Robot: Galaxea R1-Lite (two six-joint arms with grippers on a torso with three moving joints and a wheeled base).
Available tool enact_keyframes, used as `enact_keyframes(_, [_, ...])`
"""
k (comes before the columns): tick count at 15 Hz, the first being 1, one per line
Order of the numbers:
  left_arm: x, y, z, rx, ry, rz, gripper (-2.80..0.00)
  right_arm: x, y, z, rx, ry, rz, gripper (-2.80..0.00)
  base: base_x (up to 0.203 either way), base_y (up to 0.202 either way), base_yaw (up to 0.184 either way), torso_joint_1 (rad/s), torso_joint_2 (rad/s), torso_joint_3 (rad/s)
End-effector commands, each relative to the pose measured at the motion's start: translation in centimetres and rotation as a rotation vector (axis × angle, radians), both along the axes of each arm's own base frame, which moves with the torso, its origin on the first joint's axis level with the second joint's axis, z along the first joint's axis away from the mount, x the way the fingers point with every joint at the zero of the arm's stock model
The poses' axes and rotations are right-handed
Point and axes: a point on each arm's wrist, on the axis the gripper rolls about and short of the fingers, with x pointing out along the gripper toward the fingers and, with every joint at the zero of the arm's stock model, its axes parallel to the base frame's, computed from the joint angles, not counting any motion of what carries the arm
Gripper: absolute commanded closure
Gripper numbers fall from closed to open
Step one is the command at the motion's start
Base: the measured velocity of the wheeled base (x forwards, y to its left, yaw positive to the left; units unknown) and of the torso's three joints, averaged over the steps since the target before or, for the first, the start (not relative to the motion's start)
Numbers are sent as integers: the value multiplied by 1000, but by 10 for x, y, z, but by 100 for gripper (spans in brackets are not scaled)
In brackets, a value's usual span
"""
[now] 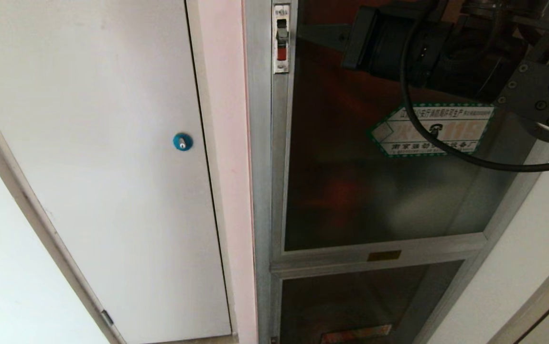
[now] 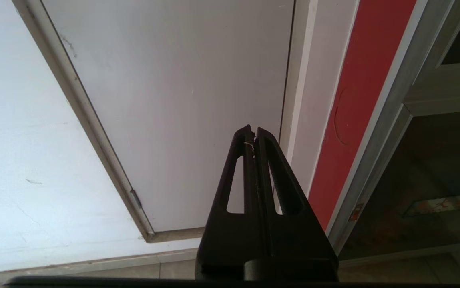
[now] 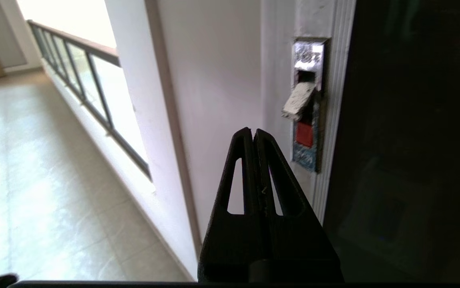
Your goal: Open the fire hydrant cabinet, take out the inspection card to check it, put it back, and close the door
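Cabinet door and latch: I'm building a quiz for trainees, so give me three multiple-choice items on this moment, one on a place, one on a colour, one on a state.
1. Where is the latch on the door?
A. on its left frame, near the top
B. low on its right frame
C. in the middle of the glass

2. What colour is the round lock on the white door?
A. red
B. blue
C. yellow

3. How is the right claw?
A. open wide
B. shut on a card
C. shut, holding nothing

Key: 1 A, the head view shows it on the left frame strip, up high. 2 B, it shows blue. 3 C, the right wrist view shows the fingers pressed together, empty, near the latch.
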Motion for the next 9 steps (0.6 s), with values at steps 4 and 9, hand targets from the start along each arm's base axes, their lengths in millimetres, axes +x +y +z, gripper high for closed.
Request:
enact_keyframes(4, [0,0,0,-1,0,0,0,-8,-4,6,-10,-3,37,0,39,0,0,-3,-3,1])
enact_keyframes(9, [0,0,0,-1,1,-1,0,-10,-5,6,-22,0,67,0,182,0,0,8,4,2])
